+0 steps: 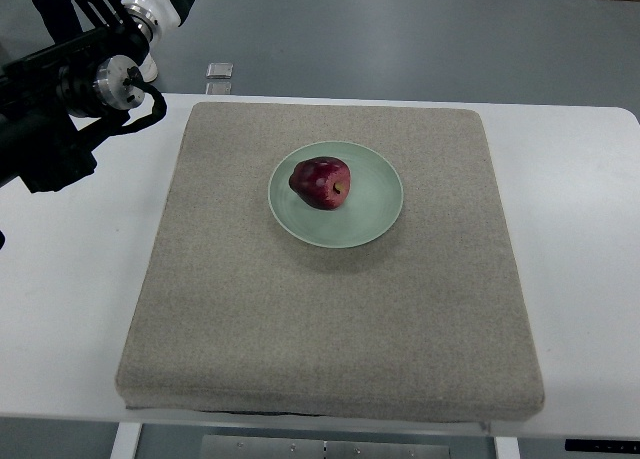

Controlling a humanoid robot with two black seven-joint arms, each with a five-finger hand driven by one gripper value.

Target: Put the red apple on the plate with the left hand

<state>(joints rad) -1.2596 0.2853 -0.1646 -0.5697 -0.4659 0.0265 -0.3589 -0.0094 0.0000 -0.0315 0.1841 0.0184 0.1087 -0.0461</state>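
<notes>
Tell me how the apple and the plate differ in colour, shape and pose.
Colour: the red apple is dark red and glossy, while the plate is pale green.
Shape: the apple is rounded and bulky; the plate is a flat, shallow disc, clearly wider than the apple.
Pose: the apple lies tipped on its side, sitting up and left of the plate's centre; the plate rests flat on the grey mat.
Both sit apart from any robot hand.

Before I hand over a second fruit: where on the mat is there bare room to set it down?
The grey mat is bare all around the green plate: a wide strip along its near edge, and strips left and right of the plate. The plate's middle is taken by the red apple. The left arm crowds the table's far-left corner, off the mat.
</notes>
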